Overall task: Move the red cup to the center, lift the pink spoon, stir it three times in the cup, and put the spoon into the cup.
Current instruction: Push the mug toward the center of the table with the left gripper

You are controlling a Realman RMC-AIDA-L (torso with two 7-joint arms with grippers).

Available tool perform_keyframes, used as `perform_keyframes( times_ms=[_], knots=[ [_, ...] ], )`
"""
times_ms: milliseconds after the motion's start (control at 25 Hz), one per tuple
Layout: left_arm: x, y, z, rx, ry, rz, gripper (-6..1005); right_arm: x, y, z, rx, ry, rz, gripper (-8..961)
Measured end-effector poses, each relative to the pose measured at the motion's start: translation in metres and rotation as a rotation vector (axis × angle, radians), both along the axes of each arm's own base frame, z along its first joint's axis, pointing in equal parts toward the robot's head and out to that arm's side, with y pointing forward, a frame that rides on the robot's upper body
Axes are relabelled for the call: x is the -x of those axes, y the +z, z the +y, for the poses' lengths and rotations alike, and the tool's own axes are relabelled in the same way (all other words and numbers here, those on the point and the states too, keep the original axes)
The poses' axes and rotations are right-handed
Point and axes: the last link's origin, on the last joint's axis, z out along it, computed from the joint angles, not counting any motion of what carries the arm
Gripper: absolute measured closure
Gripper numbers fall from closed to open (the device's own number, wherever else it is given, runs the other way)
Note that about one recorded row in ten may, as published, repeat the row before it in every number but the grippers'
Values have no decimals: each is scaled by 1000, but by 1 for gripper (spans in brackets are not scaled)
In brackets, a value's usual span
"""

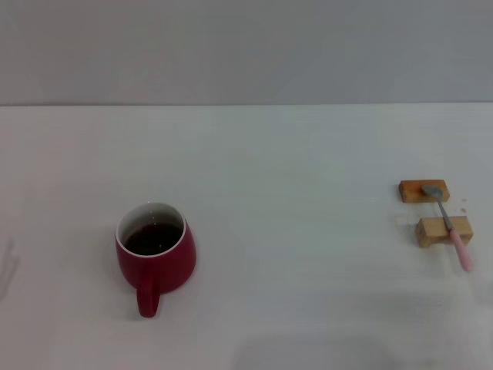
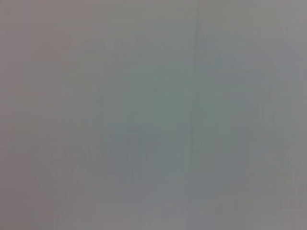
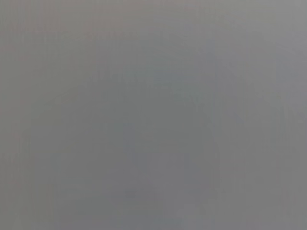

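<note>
The red cup (image 1: pixel 155 254) stands upright on the white table at the front left in the head view, its handle toward me and dark liquid inside. The pink spoon (image 1: pixel 449 225) lies at the far right across two tan wooden blocks, its grey bowl on the far block and its pink handle pointing toward me past the near block. Neither gripper shows in any view. Both wrist views show only a blank grey surface.
The far wooden block (image 1: pixel 423 190) and the near wooden block (image 1: pixel 443 230) sit close together at the right. The white table (image 1: pixel 293 254) stretches between cup and spoon. A grey wall (image 1: pixel 246 46) rises behind the table's far edge.
</note>
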Motion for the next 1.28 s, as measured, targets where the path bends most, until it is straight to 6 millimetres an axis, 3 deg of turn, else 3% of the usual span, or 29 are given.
perform_keyframes(
  times_ms=[240, 560, 800, 920, 1280],
  knots=[
    [1, 4, 5, -41, 17, -28, 261, 8, -1, 17, 20, 48, -13, 219],
    [2, 3, 11, -49, 44, -25, 469, 3, 0, 7, 21, 29, -8, 218],
    [-1, -1, 12, -19, 19, -7, 685, 5, 1, 2, 10, 54, -2, 218],
    [-3, -4, 13, -1, 8, 6, 936, 9, 0, 1, 13, 74, 4, 219],
    [-4, -6, 13, 29, -4, 41, 1001, 11, -3, 0, 30, 87, 5, 219]
  ],
)
